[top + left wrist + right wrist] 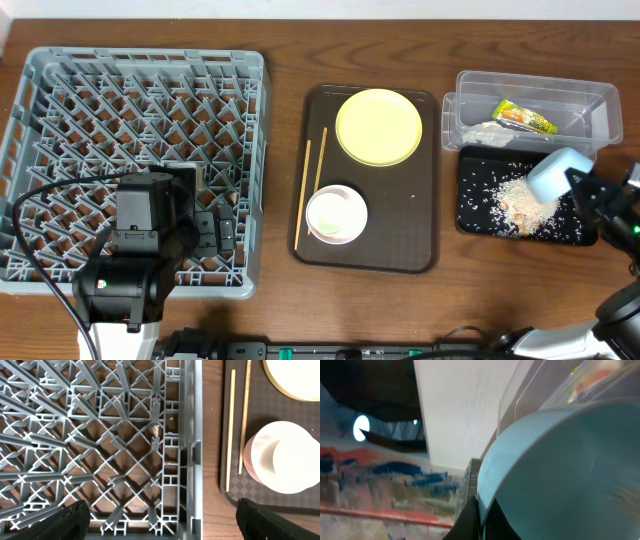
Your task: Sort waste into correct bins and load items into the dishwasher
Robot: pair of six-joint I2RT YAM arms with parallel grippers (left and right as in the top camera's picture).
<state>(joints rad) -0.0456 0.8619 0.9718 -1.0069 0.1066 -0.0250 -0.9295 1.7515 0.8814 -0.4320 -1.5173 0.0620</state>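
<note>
The grey dishwasher rack (100, 100) fills the left. My left gripper (222, 232) hangs open over its near right corner (172, 460), nothing between its fingers (75, 520). On the brown serving tray (400, 230) lie the pale-yellow plate (379, 126), the chopsticks (312, 185) and the pinkish-white bowl (336, 215) with the white cup (295, 462) in it. My right gripper (578, 185) is shut on the rim of the light-blue bowl (557, 173), tilted over the black tray (470, 200) and its rice scraps (520, 200). The snack wrapper (524, 118) lies in the clear tub (470, 110).
The clear tub and the black tray sit one behind the other at the far right, close to the serving tray's right edge. A black cable (40, 260) loops over the rack's near left corner. Bare wood shows between rack and serving tray.
</note>
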